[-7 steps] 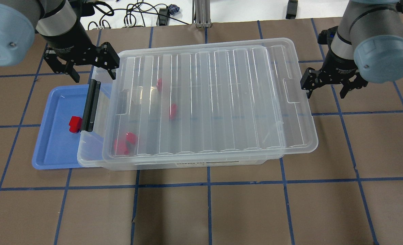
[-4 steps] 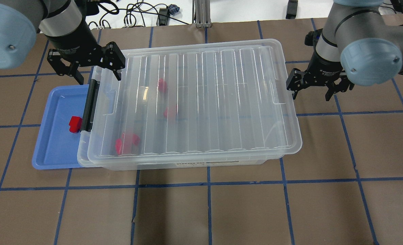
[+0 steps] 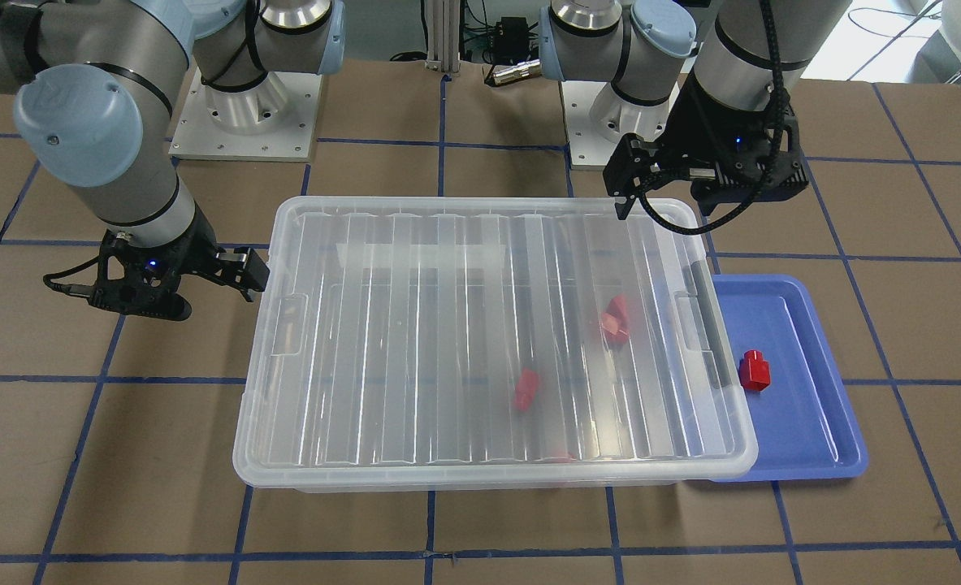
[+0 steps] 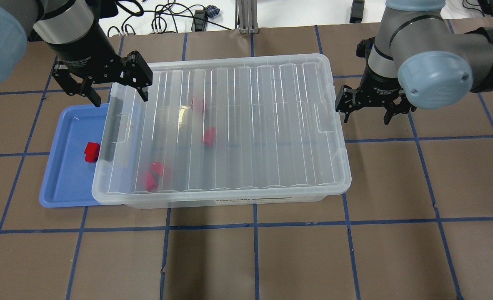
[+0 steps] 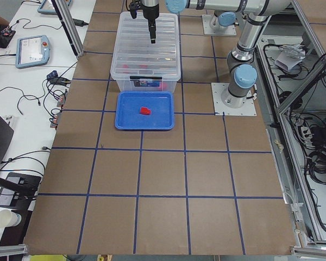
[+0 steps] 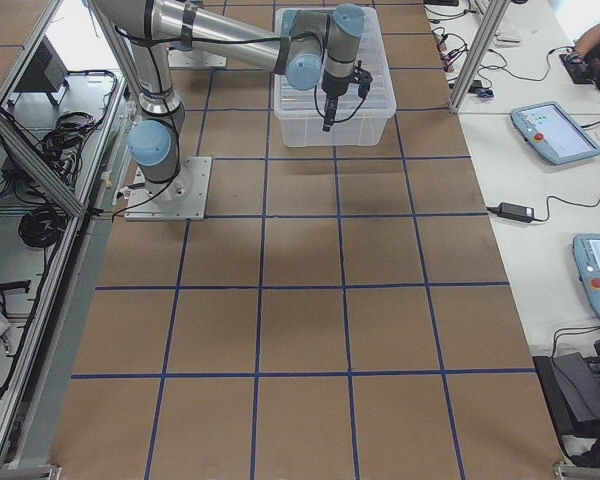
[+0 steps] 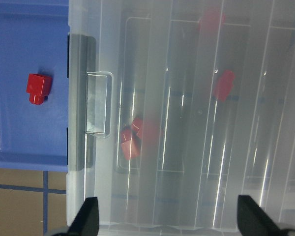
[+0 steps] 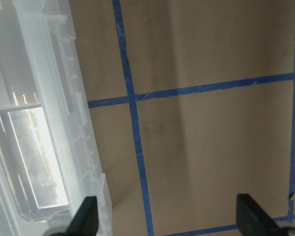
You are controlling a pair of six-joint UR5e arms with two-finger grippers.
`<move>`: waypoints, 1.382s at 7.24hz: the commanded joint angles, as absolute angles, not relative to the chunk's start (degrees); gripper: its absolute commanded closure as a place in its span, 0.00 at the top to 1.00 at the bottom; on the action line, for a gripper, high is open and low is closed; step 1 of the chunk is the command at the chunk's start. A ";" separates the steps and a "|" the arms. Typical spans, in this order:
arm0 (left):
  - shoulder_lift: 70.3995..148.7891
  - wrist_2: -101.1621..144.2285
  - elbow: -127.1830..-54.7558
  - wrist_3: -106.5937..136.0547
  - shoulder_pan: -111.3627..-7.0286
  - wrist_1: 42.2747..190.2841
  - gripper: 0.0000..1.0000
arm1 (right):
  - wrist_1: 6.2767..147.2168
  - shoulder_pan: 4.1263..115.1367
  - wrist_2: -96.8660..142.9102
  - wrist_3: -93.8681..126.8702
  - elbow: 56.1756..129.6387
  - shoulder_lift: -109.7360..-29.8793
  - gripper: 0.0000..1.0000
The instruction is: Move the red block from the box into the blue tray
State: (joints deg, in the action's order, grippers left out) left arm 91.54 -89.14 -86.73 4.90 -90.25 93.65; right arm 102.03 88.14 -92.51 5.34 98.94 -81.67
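The clear box [image 4: 229,200] stands mid-table with its ribbed lid [image 4: 246,125] lying squarely on it. Several red blocks [image 4: 208,136] show blurred through the lid. The blue tray [image 4: 65,179] lies against the box's left end, partly under its rim. One red block [image 4: 91,151] lies in the tray, also in the left wrist view [image 7: 38,88]. My left gripper [image 4: 119,98] is open and empty above the box's far left corner. My right gripper [image 4: 366,120] is open and empty over the table, just beyond the box's right end.
The black latch bar [image 4: 109,133] sits under the lid's left edge, beside the tray. Cables [image 4: 163,21] and a metal post [image 4: 246,16] lie past the table's far edge. The arm bases [image 3: 244,114] stand behind the box.
The lid has shifted left and come to lie square on the box, covering the latch bar. My right gripper has moved left too, both grippers staying open.
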 commanded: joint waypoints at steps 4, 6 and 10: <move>91.15 -88.77 -87.18 4.83 -90.44 93.69 1.00 | 101.69 87.37 -92.55 5.19 97.91 -84.36 1.00; 92.37 -88.86 -86.31 4.83 -90.44 93.52 1.00 | 101.61 88.24 -92.37 6.06 97.83 -87.70 1.00; 90.88 -88.86 -86.84 4.75 -90.44 93.60 1.00 | 89.52 88.94 -92.63 5.98 95.11 -92.53 1.00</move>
